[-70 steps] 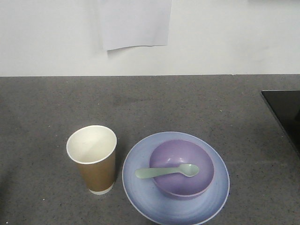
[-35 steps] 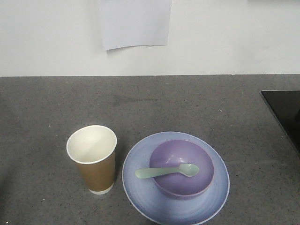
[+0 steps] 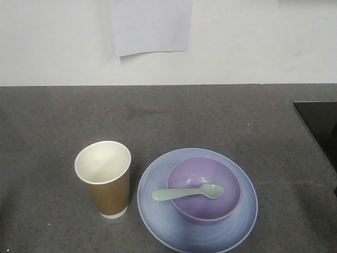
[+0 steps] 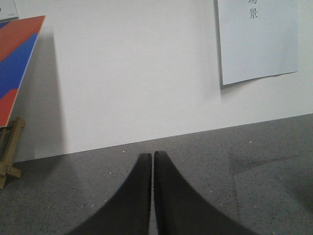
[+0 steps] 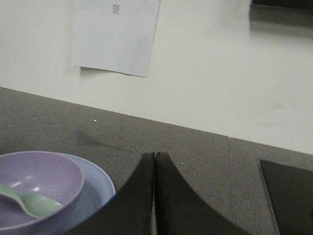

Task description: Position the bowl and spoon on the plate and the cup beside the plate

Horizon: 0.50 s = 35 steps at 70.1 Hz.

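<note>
The right gripper (image 5: 154, 155) has its two dark fingers pressed together with nothing between them, and it hangs just to the right of the plate (image 3: 158, 221), above the bare counter. The left gripper (image 4: 152, 155) is likewise closed tight and empty, pointing at the wall over an open stretch of counter, with none of the tableware in its view. Measured against the plate, nothing has shifted over the last second: the bowl (image 3: 204, 182) sits on the plate's middle as before, the spoon (image 3: 187, 193) lies across the bowl with its scoop inside and its handle reaching out over the left rim, and the cup (image 3: 103, 179) stands upright just left of the plate, close but not touching. With both arms clear and the set unmoved, I judge the arrangement finished, leaving nothing further to place. The counter (image 3: 210, 116) under the plate is dark grey and speckled, and a black panel (image 3: 318, 124) lies at its edge to the plate's right. Behind the plate rises a white wall with a sheet of paper (image 3: 151, 26) taped to it; the left wrist view also shows a red-and-blue board (image 4: 17, 63) on a wooden stand.
</note>
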Tool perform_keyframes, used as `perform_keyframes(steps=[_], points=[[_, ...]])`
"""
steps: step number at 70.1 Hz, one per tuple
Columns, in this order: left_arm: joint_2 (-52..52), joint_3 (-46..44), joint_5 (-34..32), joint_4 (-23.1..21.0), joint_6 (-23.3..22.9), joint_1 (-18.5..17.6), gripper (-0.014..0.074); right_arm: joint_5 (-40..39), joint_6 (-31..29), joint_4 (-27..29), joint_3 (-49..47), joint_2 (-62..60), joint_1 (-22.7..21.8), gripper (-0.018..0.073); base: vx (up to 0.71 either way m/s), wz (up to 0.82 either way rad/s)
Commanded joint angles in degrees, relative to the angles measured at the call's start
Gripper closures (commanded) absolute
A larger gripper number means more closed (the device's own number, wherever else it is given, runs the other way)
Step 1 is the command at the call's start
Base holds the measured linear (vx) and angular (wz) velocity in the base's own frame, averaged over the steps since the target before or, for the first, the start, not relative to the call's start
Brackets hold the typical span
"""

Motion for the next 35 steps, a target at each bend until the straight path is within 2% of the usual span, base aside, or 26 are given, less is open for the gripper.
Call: perform_keyframes(steps=[1,9,13,35], points=[[-0.9,-0.5,-4.0,-0.6,-0.4,0.0,0.0603,-6.8,-0.2,3.8,3.2,-2.6,-4.9,0.0570,0.00,0.00],[-0.9,-0.5,-4.0,-0.6,-0.4,0.0,0.0603,-6.9,0.3,5.4,7.7,-7.5,-9.1,0.0570,0.00,0.00],[-0.9,-0.5,-4.0,-0.6,-0.4,0.0,0.0603,-2.3,0.9,5.4,7.8,-10.8,-10.0,0.0570,0.00,0.00],[-0.8,-0.5,-4.0,-0.6,-0.4,0.0,0.0604,0.4,0.9,4.5,7.8,-11.8,-9.9,0.0570,0.00,0.00]])
